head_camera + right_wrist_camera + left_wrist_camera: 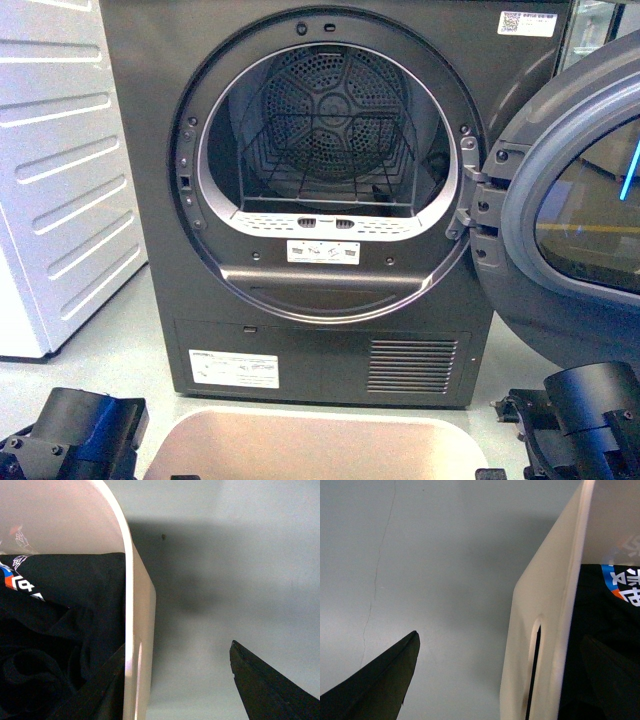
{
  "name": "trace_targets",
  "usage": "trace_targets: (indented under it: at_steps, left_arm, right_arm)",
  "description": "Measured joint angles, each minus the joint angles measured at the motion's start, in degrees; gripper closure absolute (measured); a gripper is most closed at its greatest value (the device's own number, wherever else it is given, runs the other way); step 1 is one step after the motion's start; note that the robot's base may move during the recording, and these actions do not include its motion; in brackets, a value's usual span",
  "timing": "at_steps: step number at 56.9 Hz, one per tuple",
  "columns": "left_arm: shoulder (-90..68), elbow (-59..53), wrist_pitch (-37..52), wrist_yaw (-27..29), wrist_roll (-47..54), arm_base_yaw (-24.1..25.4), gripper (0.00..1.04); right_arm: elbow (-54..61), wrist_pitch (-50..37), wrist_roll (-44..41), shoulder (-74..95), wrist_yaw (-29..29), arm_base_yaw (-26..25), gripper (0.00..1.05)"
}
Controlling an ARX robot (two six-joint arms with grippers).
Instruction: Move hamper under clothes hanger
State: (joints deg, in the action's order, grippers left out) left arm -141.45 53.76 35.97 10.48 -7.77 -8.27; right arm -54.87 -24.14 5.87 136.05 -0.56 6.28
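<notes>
The beige hamper [310, 437] stands on the floor right in front of me; only its far rim shows in the front view. My left gripper [500, 635] is open and straddles the hamper's side wall [545, 630] at its handle slot [535, 670], one finger [380, 685] outside and one inside. My right gripper [177, 645] is open and straddles the opposite wall [137, 620], one finger [265, 685] outside and one inside. A black T-shirt [65, 615] with a printed logo lies in the hamper, also in the left wrist view [605, 610]. The clothes hanger is out of view.
A dark grey dryer [330, 190] stands close behind the hamper, its round door [570, 190] swung open to the right. A white appliance [60, 170] stands at the left. My arms show at the lower left [70, 435] and lower right [580, 420]. The floor is grey.
</notes>
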Motion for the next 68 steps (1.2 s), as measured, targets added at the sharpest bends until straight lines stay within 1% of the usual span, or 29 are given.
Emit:
trace_targets:
  at_steps: [5, 7, 13, 15, 17, 18, 19, 22, 26, 28, 29, 31, 34, 39, 41, 43, 47, 59, 68]
  left_arm:
    - [0.0, 0.0, -0.1, 0.0, -0.2, -0.2, 0.07]
    - [0.0, 0.1, -0.3, 0.0, -0.2, -0.3, 0.07]
    - [0.0, 0.1, -0.8, 0.1, -0.4, -0.5, 0.07]
    - [0.0, 0.1, -0.9, 0.2, -0.4, -0.5, 0.1]
    - [0.0, 0.1, -1.1, 0.4, -0.6, -0.5, 0.16]
    - [0.0, 0.1, -1.1, 0.4, -0.6, -0.5, 0.17]
    - [0.0, 0.1, -1.3, 0.5, -0.7, -0.5, 0.22]
    - [0.0, 0.1, -1.4, 0.7, -0.9, -0.5, 0.28]
    - [0.0, 0.2, -1.9, 0.3, -1.2, -0.5, 0.43]
    - [0.0, 0.2, -1.9, 0.2, -1.2, -0.7, 0.48]
    - [0.0, 0.3, -1.9, 0.2, -1.2, -0.8, 0.52]
    - [0.0, 0.3, -1.9, 0.1, -1.2, -0.9, 0.54]
    - [0.0, 0.3, -2.0, 0.0, -1.2, -1.1, 0.64]
    - [0.0, 0.3, -2.0, -0.4, -1.2, -1.2, 0.75]
    - [0.0, 0.3, -2.0, -0.8, -1.2, -1.3, 0.85]
    - [0.0, 0.3, -2.0, -1.1, -1.2, -1.4, 0.92]
    - [0.1, 0.3, -1.9, -1.2, -1.2, -1.6, 1.01]
    - [0.3, 0.3, -2.0, -1.2, -1.2, -1.6, 1.01]
    - [1.7, -0.7, -2.7, -1.0, -1.2, -1.6, 1.01]
  right_arm:
    - [0.0, 0.0, 0.0, 0.0, 0.0, 0.0, 0.46]
    - [0.0, 0.0, 0.1, 0.0, -0.2, 0.0, 0.49]
    - [0.0, 0.0, 0.2, 0.0, -0.6, 0.1, 0.62]
    - [0.0, 0.0, 0.2, 0.0, -0.6, 0.2, 0.67]
    - [0.0, 0.0, 0.2, 0.0, -0.6, 0.2, 0.73]
    - [0.0, 0.0, 0.2, 0.0, -0.6, 0.2, 0.74]
    - [0.0, 0.0, 0.2, 0.0, -0.6, 0.2, 0.78]
    - [0.0, 0.0, 0.2, 0.0, -0.6, 0.2, 0.85]
    - [0.0, 0.0, 0.3, 0.0, -0.9, 0.2, 0.98]
    - [0.0, 0.0, 0.7, 0.0, -0.9, 0.2, 1.03]
    - [0.0, 0.0, 0.8, 0.0, -0.9, 0.2, 1.03]
    - [0.0, 0.0, 1.0, 0.0, -0.9, 0.2, 1.02]
    - [0.0, 0.0, 1.1, 0.0, -0.9, 0.2, 1.02]
    - [0.0, 0.0, 1.3, 0.0, -0.9, 0.2, 1.02]
    - [0.0, 0.0, 1.3, 0.0, -0.9, 0.2, 1.02]
    - [0.0, -0.1, 1.4, 0.0, -0.9, 0.2, 1.02]
    - [0.0, -0.1, 1.4, 0.0, -0.9, 0.2, 1.02]
    - [0.1, -0.9, 1.3, 0.0, -0.9, 0.2, 1.02]
    - [0.9, -4.4, 1.0, 0.5, -0.9, 0.2, 1.02]
